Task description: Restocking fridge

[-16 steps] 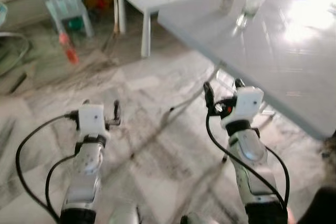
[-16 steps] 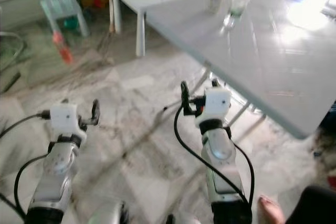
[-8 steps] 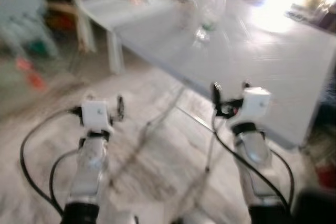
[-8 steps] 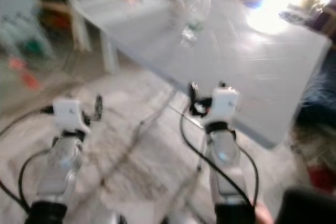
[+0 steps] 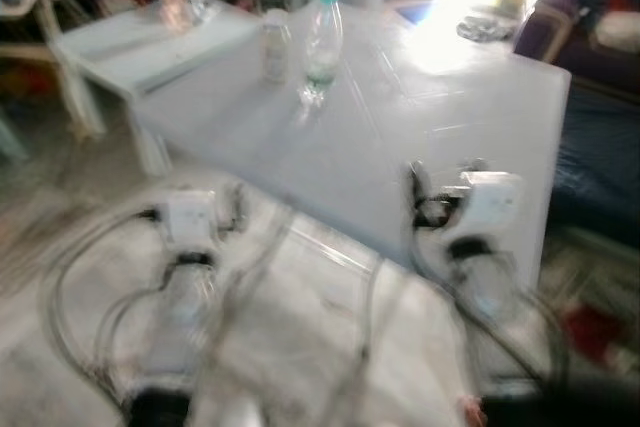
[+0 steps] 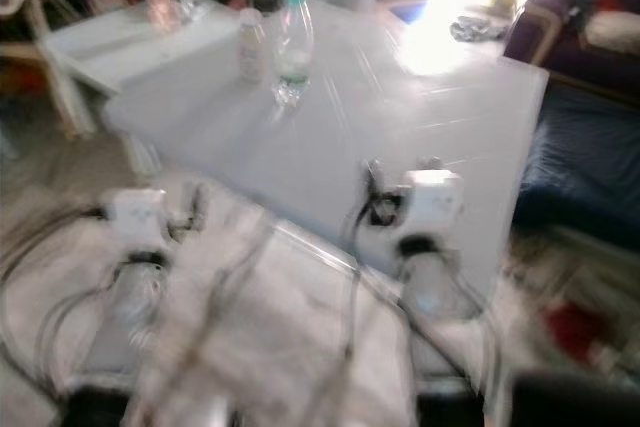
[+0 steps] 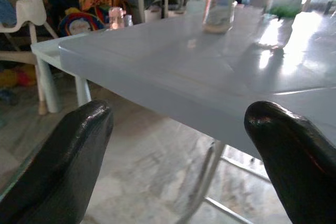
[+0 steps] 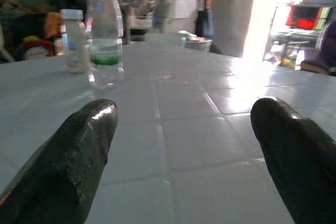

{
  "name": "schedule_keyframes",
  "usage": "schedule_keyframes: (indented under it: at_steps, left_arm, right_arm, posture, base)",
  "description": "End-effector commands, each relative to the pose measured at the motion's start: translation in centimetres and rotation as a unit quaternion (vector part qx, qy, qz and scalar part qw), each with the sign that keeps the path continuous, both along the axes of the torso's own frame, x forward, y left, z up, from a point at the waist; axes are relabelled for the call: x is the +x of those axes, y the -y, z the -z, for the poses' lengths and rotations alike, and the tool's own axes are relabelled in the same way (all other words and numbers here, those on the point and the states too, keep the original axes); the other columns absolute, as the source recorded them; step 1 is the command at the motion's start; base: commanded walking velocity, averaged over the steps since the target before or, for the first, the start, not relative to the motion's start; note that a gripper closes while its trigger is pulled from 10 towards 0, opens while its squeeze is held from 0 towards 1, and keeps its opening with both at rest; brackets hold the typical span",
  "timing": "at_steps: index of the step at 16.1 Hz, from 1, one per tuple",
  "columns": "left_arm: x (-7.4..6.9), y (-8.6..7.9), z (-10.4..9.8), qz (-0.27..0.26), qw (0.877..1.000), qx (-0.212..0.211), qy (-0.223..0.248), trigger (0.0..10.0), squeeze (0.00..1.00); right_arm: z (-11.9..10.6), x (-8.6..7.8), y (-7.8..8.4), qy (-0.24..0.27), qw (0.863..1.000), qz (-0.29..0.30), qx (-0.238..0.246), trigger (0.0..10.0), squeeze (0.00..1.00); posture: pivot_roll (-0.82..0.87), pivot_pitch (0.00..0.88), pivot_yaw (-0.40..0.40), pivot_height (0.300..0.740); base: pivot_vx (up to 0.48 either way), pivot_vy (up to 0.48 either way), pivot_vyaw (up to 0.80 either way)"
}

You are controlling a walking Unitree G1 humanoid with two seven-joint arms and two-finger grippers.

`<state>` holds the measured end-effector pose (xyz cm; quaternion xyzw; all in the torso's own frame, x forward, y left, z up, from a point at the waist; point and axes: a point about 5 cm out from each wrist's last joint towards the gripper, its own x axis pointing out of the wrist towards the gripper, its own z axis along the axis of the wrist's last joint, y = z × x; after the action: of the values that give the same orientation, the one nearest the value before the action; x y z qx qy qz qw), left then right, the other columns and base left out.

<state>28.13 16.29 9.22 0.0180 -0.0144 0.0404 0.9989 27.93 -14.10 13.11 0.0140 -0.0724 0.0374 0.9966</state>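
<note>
1. Left gripper (image 7: 178, 145): held forward at about table-edge height, short of the table; fingers spread wide, nothing between them. Beyond it are the table's near edge and legs.

2. Right gripper (image 8: 184, 145): raised over the near part of the grey table (image 5: 420, 137), fingers likewise parted and empty. Its wrist view looks straight across the tabletop.

3. Task items: a clear water bottle (image 5: 322, 42) with a green cap stands upright toward the far left part of the table. A smaller white-capped bottle (image 5: 275, 45) stands just beside it, on its left. Whether the two touch cannot be told. Both are well beyond either gripper.

4. Judgement of step: approach to the table for a first pick-up; restocking is at its start, nothing in hand. No fridge is identifiable.

5. Recommended conduct: the head views are smeared, so halt and let them steady before reaching. Close in squarely until the bottles are within reach. Take the water bottle on its body below the label, fingers either side, keeping it upright.

6. Risk: the neighbouring bottle may be knocked over by a finger entering between them; approach from the open side.

7. Far field: a small white table (image 5: 150, 42) and household clutter, indistinct.
</note>
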Motion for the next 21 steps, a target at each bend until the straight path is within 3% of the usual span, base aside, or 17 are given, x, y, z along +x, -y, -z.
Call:
schedule_keyframes:
  at_steps: [1,12,21]
  left_arm:
    - [0.4,1.2,-0.7,0.017,1.000,-0.007,0.014,10.0,0.00]
    - [0.2,1.5,-1.0,0.029,0.999,-0.006,0.021,10.0,0.00]
    - [0.1,2.2,-1.0,0.040,0.999,-0.013,0.022,10.0,0.00]
  right_arm:
    - [-0.3,-0.1,1.1,0.004,1.000,0.019,-0.005,10.0,0.00]
    - [0.6,-0.8,1.2,-0.007,1.000,0.021,-0.020,10.0,0.00]
    - [0.5,-0.8,1.2,0.001,1.000,0.021,-0.018,10.0,0.00]
  posture:
    - [0.07,0.068,-0.051,0.740]
    - [0.07,0.077,-0.046,0.740]
    - [0.08,0.080,-0.049,0.740]
  base:
    - [0.322,0.356,-0.44]
    - [0.285,0.387,0.00]
    - [0.274,0.396,-0.67]
